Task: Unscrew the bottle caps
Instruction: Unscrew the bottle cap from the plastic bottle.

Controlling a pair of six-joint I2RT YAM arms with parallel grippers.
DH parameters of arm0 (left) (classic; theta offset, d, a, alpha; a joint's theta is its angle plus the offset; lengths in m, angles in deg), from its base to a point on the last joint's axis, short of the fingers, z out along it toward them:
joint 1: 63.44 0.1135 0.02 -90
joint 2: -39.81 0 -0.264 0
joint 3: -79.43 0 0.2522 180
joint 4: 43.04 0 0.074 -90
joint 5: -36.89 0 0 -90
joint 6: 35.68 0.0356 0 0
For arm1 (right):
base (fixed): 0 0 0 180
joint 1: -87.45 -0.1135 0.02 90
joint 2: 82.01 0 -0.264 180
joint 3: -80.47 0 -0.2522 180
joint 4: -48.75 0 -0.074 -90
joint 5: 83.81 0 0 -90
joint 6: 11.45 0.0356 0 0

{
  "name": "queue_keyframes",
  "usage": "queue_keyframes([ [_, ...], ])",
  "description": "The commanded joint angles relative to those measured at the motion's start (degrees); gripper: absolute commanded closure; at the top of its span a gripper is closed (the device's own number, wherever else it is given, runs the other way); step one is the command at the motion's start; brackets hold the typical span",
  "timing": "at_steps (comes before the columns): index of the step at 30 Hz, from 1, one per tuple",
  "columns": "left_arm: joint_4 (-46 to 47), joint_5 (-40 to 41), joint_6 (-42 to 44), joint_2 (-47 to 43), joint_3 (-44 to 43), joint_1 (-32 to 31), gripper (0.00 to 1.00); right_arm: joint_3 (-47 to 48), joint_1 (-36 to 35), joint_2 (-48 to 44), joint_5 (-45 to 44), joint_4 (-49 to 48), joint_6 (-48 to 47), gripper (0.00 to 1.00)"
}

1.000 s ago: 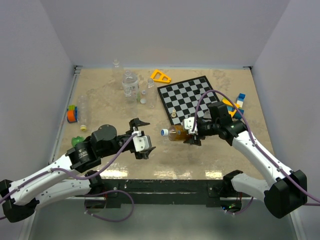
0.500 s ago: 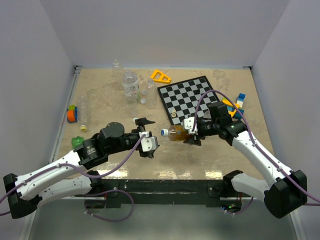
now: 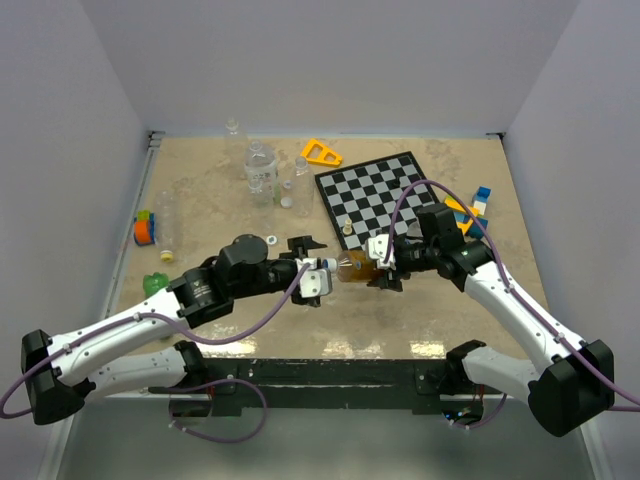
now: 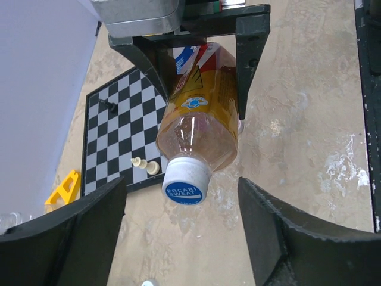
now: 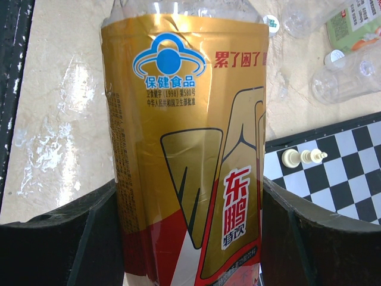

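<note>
Ctr frame: right gripper [image 3: 383, 268] clamps amber plastic bottle [image 4: 199, 113], prob. light & crushable; left gripper [image 4: 181, 193] open astride its small blue-white screw cap [image 4: 186, 185]. We'd pinch rim.

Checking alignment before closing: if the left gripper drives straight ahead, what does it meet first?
The blue Pocari Sweat cap of the amber bottle held by the right gripper. The left gripper, jaws open, flanks it, apparently without touching; exact depth is unclear.

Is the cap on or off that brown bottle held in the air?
On. The blue-topped cap sits on the neck of the amber bottle, held sideways by the right gripper; the left gripper straddles it, open.
</note>
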Motion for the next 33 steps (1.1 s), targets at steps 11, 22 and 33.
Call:
queue_keyframes([
  [11,-0.7,-4.5,1.7,3.9,-4.9,0.2,0.61,0.0,-0.2,-0.2,0.3,-0.2,-0.5,0.94],
  [22,-1.2,-3.6,1.7,4.0,-4.2,0.7,0.51,0.0,-0.2,-0.3,0.4,-0.1,-0.6,0.94],
  [33,-2.6,-4.9,1.7,5.3,-4.8,1.3,0.55,0.0,-0.2,-0.4,0.4,0.0,-0.6,0.94],
])
